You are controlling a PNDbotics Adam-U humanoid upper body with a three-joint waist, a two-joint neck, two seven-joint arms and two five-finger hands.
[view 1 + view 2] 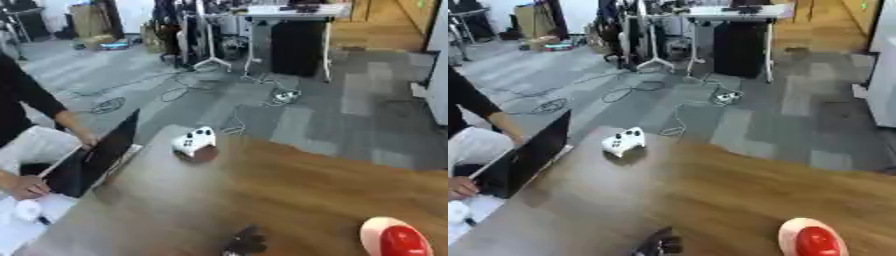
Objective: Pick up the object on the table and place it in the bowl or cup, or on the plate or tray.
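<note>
Wooden table [289,195] fills the lower part of both views, brown with a pale glare on its left half; on its far edge sits a white game controller [194,140], small dark buttons on its top face, its two grips pointing toward the near side, a dark shadow just beneath it; at the lower right corner lies a red rounded thing on a pale pink oval, perhaps a plate [395,239], cut by the frame so its full shape cannot be told; controller and plate are well apart, with bare wood between them; at the bottom edge, near the middle, a dark hand [658,246] pokes up into view, only its fingertips showing, blurred; which arm it belongs to cannot be told, nor whether its fingers are spread or curled; it touches neither controller nor plate and holds nothing that can be seen; on the left side of the table stands an open black laptop [94,159], screen tilted back, with a person's hand [26,187] beside it; beyond the table, grey carpet floor [332,110] with cables.
</note>
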